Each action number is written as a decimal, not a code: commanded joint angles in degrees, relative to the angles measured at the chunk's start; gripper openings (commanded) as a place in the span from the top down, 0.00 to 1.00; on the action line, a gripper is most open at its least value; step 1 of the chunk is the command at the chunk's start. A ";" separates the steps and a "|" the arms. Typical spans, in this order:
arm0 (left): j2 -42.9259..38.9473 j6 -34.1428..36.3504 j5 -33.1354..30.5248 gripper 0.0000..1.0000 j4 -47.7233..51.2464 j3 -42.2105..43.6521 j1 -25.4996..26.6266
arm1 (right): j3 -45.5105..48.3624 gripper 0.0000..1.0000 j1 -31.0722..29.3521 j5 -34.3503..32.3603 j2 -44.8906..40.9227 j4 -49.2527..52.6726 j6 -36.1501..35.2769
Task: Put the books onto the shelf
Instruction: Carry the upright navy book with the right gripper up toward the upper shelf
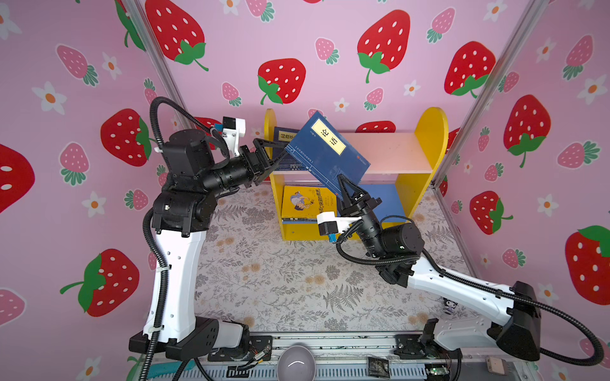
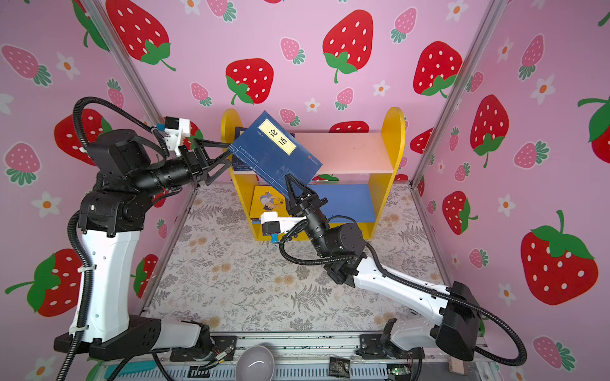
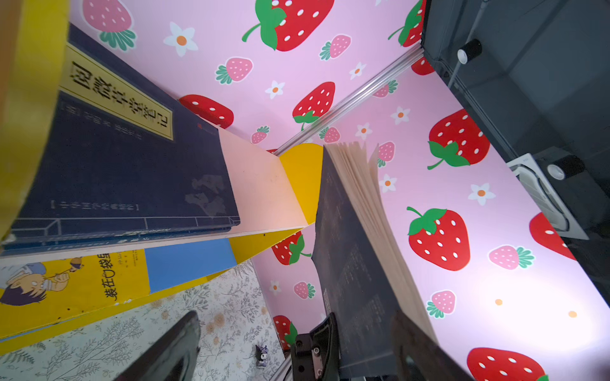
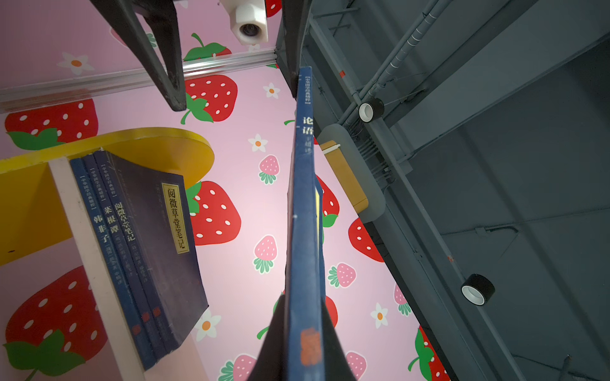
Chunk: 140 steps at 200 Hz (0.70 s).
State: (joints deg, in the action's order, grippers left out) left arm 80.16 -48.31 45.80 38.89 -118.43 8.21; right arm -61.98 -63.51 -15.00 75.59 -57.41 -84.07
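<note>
Robot lab cell: strawberry-papered walls, aluminium frame.

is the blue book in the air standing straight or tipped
Tipped. The blue book leans diagonally above the shelf, pinched at one edge by the right end effector, not resting on any board.
</note>
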 commanded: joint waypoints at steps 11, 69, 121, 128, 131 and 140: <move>0.21 -0.99 7.08 0.12 -3.81 -2.12 -0.55 | -1.92 1.00 -0.39 -0.69 1.69 -0.22 -3.32; -5.14 4.63 2.50 0.16 1.58 -2.79 -11.34 | -1.94 1.00 -0.30 -2.66 2.45 -0.65 -3.09; -4.11 -7.54 13.63 0.18 -14.87 4.95 -14.10 | -1.99 1.00 -0.30 -1.25 1.92 0.71 -2.91; -4.31 -7.05 13.73 0.18 -14.83 5.11 -14.00 | -2.26 1.00 -0.30 -1.23 2.10 0.80 -3.14; -4.39 -6.94 13.80 0.17 -14.86 5.14 -13.98 | -2.34 1.00 -0.30 -1.21 2.26 0.85 -3.24; -4.57 -7.07 13.96 0.17 -14.96 4.99 -13.72 | -2.83 1.00 -0.31 -0.87 2.51 1.05 -3.30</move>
State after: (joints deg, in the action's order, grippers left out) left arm 75.26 -52.80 56.05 28.45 -114.21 -5.87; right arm -62.85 -63.55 -16.01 78.17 -53.60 -85.60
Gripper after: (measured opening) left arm 0.824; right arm 0.118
